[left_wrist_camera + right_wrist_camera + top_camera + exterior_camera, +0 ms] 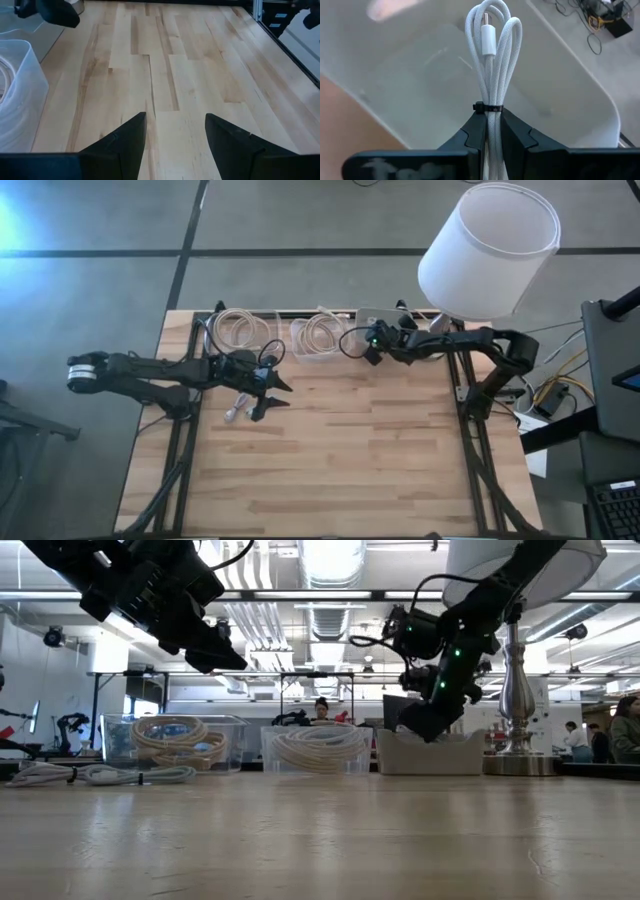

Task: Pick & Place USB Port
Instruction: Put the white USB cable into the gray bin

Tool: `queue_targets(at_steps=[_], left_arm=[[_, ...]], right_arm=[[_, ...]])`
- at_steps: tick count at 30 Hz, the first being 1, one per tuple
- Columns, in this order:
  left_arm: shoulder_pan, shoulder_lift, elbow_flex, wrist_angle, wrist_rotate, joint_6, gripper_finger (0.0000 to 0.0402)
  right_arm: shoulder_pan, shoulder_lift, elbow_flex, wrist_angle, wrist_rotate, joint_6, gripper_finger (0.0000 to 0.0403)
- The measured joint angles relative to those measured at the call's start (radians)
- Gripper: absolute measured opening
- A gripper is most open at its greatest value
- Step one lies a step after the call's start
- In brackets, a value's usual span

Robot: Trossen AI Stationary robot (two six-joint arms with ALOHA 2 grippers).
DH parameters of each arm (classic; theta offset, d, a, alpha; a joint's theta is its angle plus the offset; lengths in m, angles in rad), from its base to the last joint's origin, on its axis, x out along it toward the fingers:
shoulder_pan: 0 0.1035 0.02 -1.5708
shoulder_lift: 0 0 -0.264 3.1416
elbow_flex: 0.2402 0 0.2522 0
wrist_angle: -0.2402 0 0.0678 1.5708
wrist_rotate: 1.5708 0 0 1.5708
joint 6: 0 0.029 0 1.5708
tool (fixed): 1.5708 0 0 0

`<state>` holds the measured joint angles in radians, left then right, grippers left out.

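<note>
The white cable bundle (491,75) runs down out of sight between the right gripper (492,131) fingers, its lower end hidden, and the tray (580,90) behind is blurred.

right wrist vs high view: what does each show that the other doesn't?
Only the right wrist view: the right gripper shut on a bundled white cable, its connector tip and a dark tie visible, over the inside of the grey tray.

Only the high view: the left gripper open above the table, loose cables lying beside it, two clear bins of coiled cable, and the lamp shade.

Both: the right gripper at the grey tray at the table's back edge.
</note>
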<state>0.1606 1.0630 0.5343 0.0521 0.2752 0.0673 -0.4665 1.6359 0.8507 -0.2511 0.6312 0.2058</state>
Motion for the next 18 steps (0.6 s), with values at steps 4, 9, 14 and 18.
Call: queue_targets(at_steps=[4, 9, 14, 18], left_arm=[[0.000, 0.000, 0.000, 0.000, 0.000, 0.000, 0.0206], [0.000, 0.000, 0.000, 0.000, 0.000, 0.001, 0.0206], [0.001, 0.000, 0.000, 0.000, 0.000, 0.002, 0.0206], [0.001, 0.000, 0.000, 0.000, 0.000, 0.003, 0.0206]], right_arm=[[-0.011, 0.017, -0.003, 0.004, -0.003, -0.032, 0.0038], [-0.010, 0.024, -0.004, 0.004, -0.006, -0.063, 0.0038], [-0.015, 0.024, -0.004, 0.004, -0.020, -0.064, 0.0038], [-0.028, 0.024, -0.004, 0.001, -0.040, -0.051, 0.0038]])
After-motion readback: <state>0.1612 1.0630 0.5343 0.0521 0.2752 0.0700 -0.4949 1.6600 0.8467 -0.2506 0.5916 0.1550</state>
